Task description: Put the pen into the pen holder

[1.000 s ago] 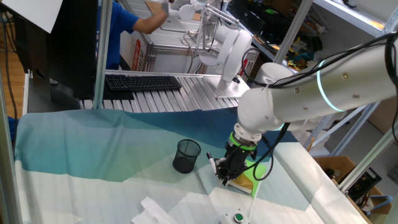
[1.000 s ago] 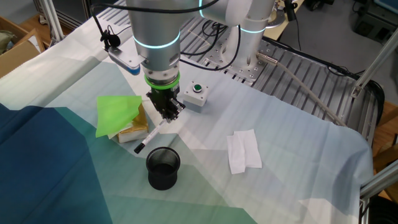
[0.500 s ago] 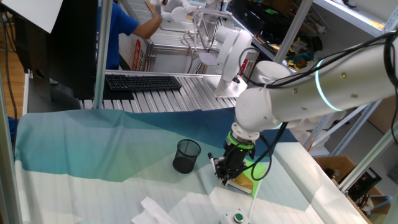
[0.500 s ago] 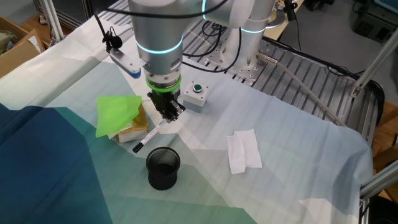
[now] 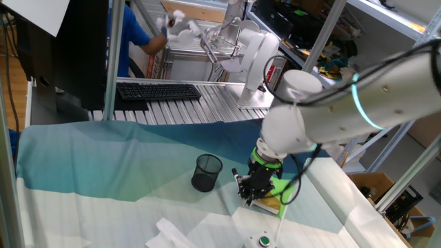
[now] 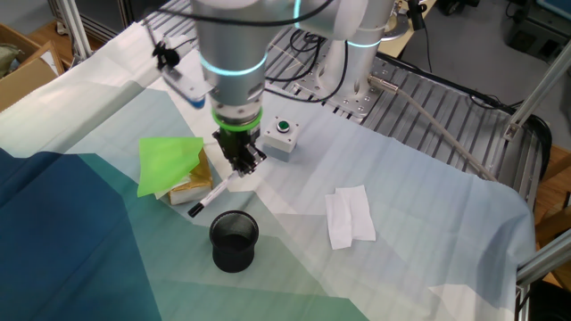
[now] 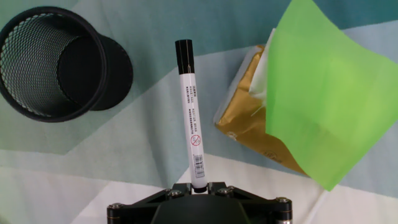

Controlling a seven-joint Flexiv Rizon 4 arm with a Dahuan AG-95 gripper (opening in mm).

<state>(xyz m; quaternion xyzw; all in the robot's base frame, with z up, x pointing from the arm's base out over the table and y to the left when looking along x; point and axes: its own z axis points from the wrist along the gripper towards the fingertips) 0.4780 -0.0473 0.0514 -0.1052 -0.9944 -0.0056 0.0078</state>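
Observation:
My gripper (image 6: 237, 166) is shut on the white-grey pen (image 6: 214, 192) at its rear end. The pen is about level, its dark cap pointing sideways above the table beside the black mesh pen holder (image 6: 234, 239). In the hand view the pen (image 7: 191, 112) sticks straight out from my gripper (image 7: 199, 185), and the pen holder (image 7: 53, 62) stands upright at the upper left, apart from the pen and empty. In one fixed view my gripper (image 5: 248, 193) is just right of the pen holder (image 5: 207, 172).
A yellow block under a green cloth (image 6: 169, 162) lies close to the pen (image 7: 311, 87). A grey box with a green button (image 6: 281, 134) and a white tissue (image 6: 350, 214) lie on the cloth-covered table. A keyboard (image 5: 158, 91) sits at the back.
The arm's upper part has swung a little. The gripper and the held pen have stayed in almost the same place, the cap shifting only slightly.

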